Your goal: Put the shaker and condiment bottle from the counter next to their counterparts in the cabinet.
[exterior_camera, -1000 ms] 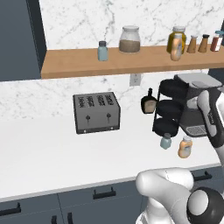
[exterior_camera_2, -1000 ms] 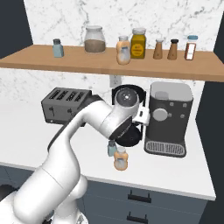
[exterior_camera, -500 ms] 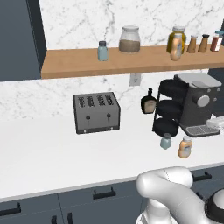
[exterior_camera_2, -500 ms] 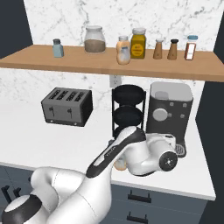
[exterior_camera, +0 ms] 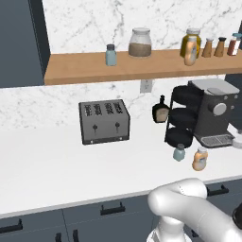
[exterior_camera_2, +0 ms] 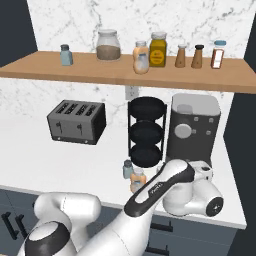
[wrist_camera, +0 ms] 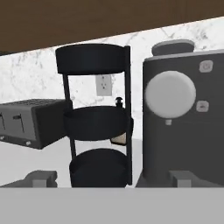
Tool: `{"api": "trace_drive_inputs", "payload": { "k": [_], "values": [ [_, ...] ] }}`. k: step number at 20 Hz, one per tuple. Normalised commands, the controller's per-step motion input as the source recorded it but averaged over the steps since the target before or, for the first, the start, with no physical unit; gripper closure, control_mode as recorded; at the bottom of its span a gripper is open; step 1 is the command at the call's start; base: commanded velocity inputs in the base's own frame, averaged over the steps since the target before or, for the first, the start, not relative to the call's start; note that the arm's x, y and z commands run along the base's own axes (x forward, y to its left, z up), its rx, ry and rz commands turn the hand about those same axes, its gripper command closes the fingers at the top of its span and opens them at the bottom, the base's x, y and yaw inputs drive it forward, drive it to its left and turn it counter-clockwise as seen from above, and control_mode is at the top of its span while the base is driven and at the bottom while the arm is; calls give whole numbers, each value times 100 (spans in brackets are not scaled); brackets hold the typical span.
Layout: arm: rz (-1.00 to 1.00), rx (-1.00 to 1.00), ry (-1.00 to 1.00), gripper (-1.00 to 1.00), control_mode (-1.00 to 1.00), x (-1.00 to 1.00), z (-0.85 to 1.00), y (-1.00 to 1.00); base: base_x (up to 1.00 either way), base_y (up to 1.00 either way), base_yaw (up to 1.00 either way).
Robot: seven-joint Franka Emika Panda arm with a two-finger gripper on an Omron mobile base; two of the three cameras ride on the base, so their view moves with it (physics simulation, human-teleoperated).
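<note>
Jaws are spread wide, gripper seen low in frame before the tiered rack; shaker and condiment bottle are left side by side.

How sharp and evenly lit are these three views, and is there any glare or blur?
Left base view: flat, even light, no glare; the toaster looks crisp. Right base view: equally even, with the shelf shading the wall just beneath it. Hand view: softer and blockier, the black tiered rack and coffee machine close up with fuzzy edges.
</note>
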Motion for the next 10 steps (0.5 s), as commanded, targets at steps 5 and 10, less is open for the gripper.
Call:
{"api": "trace_drive_inputs", "payload": {
  "k": [5, 10],
  "values": [
    [39, -3, -19, -100, -100, -35, -71, -12, 0, 0, 0],
    [71, -10, -4, -100, -100, 7, -89, 14, 0, 0, 0]
  ]
}}
